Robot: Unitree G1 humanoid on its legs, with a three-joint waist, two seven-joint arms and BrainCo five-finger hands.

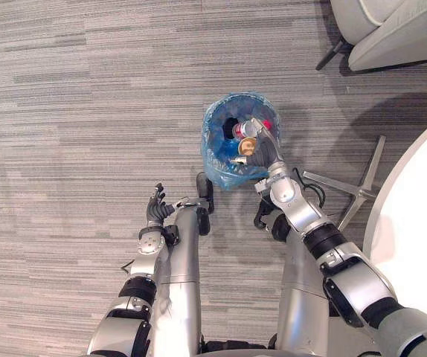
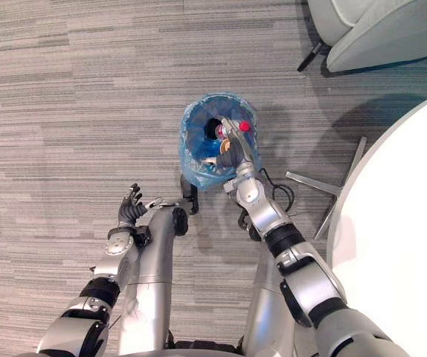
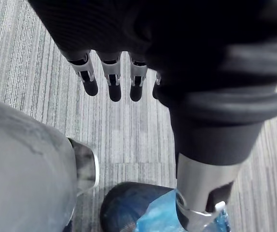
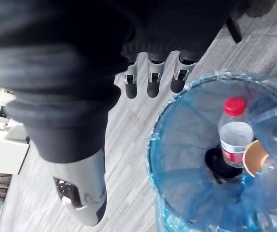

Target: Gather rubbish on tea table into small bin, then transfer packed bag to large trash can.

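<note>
While the right hand (image 1: 266, 153) hangs over the bin's (image 1: 219, 171) 4 o'clock rim with fingers straight and holding nothing, the main risk, as I judge it, is a poor grab. Closing on a thin fold of the bag (image 4: 177, 145) could tear the film. Pulling sideways could tip the light bin and spill it onto the carpet (image 1: 79, 111). The left hand (image 1: 156, 205) is idle at the bin's 7 o'clock, fingers loose and empty, so nothing steadies the bin. The bin stands on the carpet at 12 o'clock from the robot. It is lined with a crinkled, translucent blue bag folded over the rim. Inside, a clear red-capped bottle (image 4: 235, 140) lies on its side, touching a tan paper cup (image 4: 255, 157) at its 4 o'clock.
</note>
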